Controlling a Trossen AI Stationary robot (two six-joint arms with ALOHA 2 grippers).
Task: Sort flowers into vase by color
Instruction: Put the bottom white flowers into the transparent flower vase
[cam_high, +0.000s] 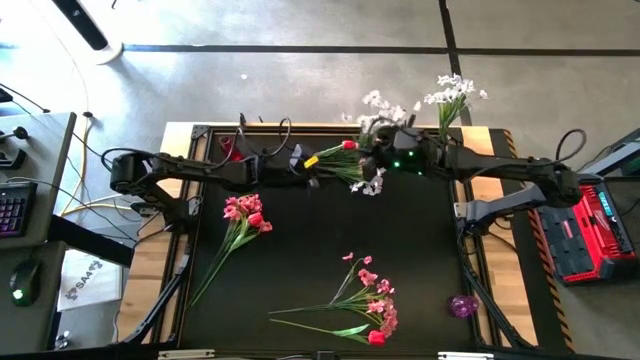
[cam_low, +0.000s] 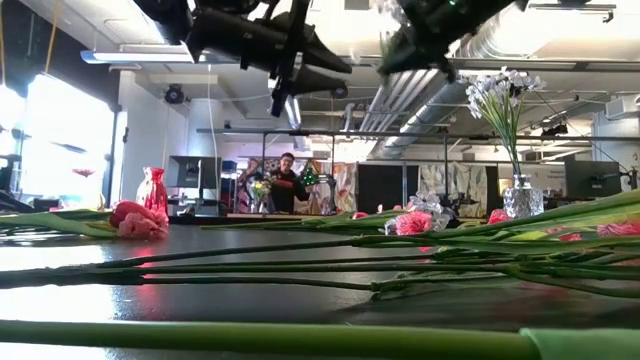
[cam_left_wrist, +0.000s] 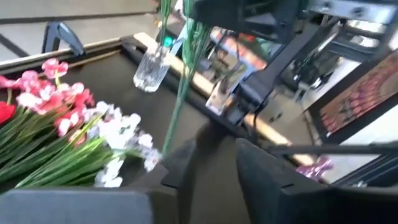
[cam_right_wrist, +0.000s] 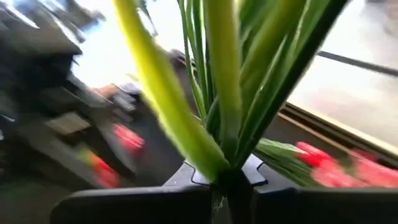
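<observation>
Above the table's far middle, my right gripper (cam_high: 362, 160) (cam_right_wrist: 224, 182) is shut on a bunch of flowers (cam_high: 345, 168). The bunch has white blossoms (cam_high: 372, 185) (cam_left_wrist: 118, 137). My left gripper (cam_high: 312, 168) (cam_left_wrist: 214, 167) faces it from the left. It is open with nothing between its fingers, and a yellow-green stem end (cam_high: 313, 159) is right by them. A clear vase (cam_low: 522, 198) (cam_left_wrist: 151, 70) at the far right holds white flowers (cam_high: 455, 95). Pink flowers (cam_high: 245, 212) lie flat on the table. My right gripper pinches the bunch's green stems (cam_right_wrist: 224, 158), one thick yellow-green stem and several thin ones, between its two fingers. It comes from the table's right, slanting a little down. The bunch is clear of the table. Whether my left gripper touches the stem end, I cannot tell.
More pink and red flowers (cam_high: 370, 300) lie near the front right, beside a small purple vase (cam_high: 462, 305). A red vase (cam_low: 152, 190) stands at the far left. A person (cam_low: 287, 180) stands in the room behind the table.
</observation>
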